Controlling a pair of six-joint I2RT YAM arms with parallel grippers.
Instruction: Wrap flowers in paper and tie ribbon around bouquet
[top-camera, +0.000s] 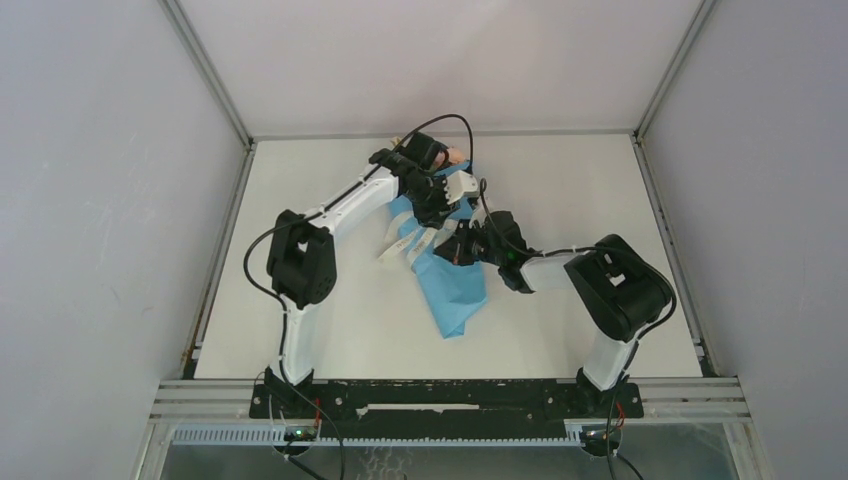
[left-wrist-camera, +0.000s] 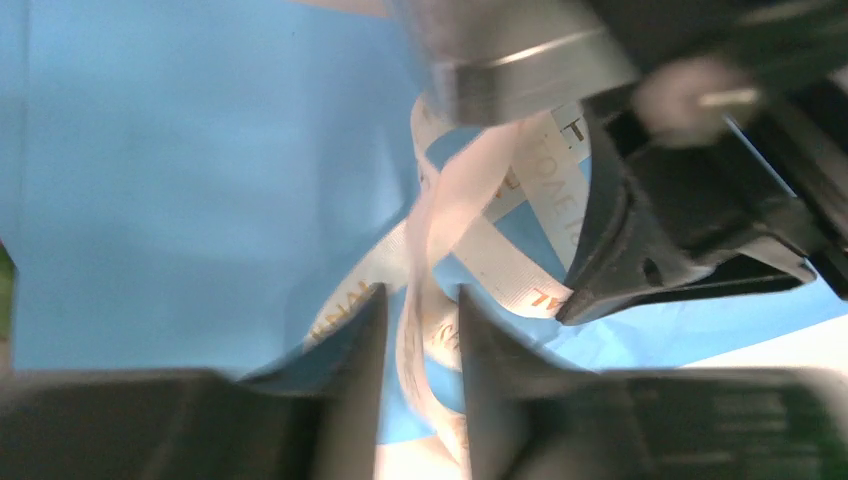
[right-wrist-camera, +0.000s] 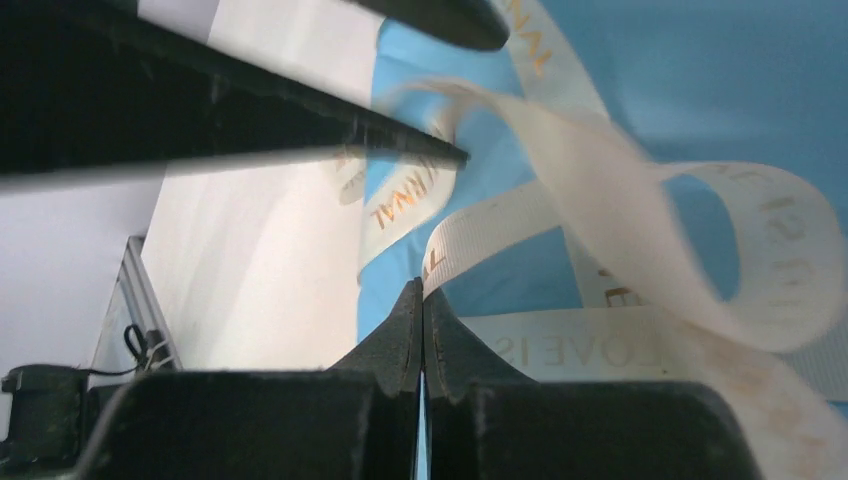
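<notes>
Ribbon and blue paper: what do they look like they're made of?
The ribbon looks like woven fabric, cream and matte. The left wrist view shows a fine weave, and the ribbon hangs in limp loops. Its gold-orange lettering looks printed and may be foil. The paper looks like thin matte paper in light blue, smooth and without gloss. A nonwoven wrap can't be ruled out.

Ribbon (right-wrist-camera: 620, 200) in closed right gripper (right-wrist-camera: 421, 300)
</notes>
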